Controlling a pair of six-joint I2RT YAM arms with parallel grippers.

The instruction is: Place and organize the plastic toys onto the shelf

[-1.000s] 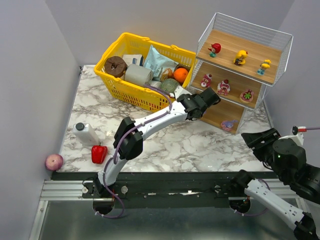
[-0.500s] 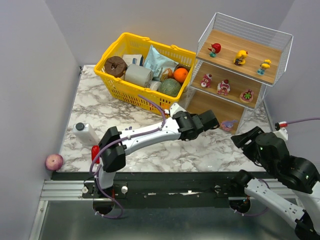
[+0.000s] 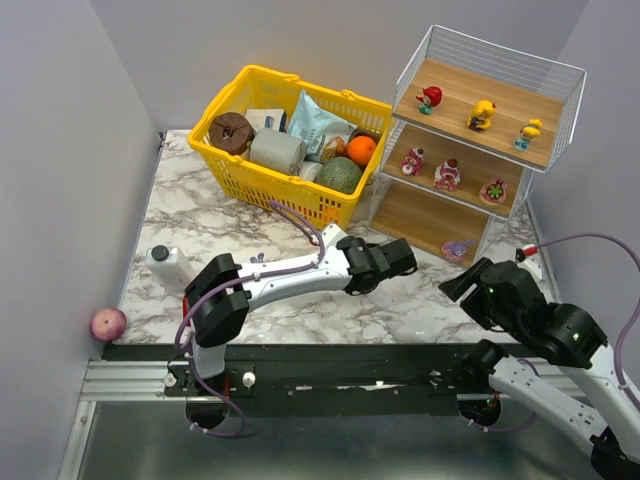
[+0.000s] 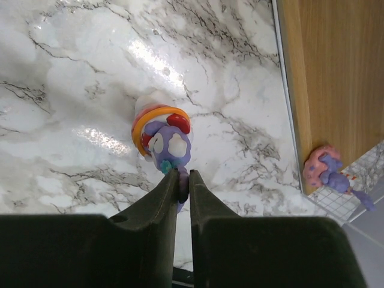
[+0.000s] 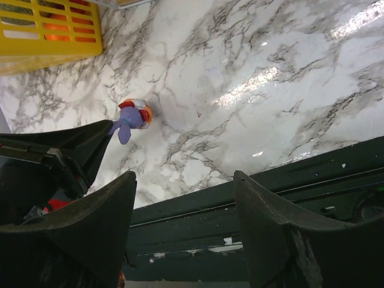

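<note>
Most toys (image 3: pixel 482 114) already stand on the shelf (image 3: pixel 455 90), just beyond the left hand (image 4: pixel 183 175). That hand is nearly closed and pinches the purple bunny (image 4: pixel 165 141), which is on the bench (image 4: pixel 72 72) and not up there yet (right hand (image 5: pixel 183 180) wide open, empty).

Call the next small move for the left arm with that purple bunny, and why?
Probably ease the left gripper open and back off. It pinches the purple bunny only by a thin end, low over the marble table, short of the shelf, and the right gripper stands open, facing the toy, so a regrasp or takeover looks likely.
</note>
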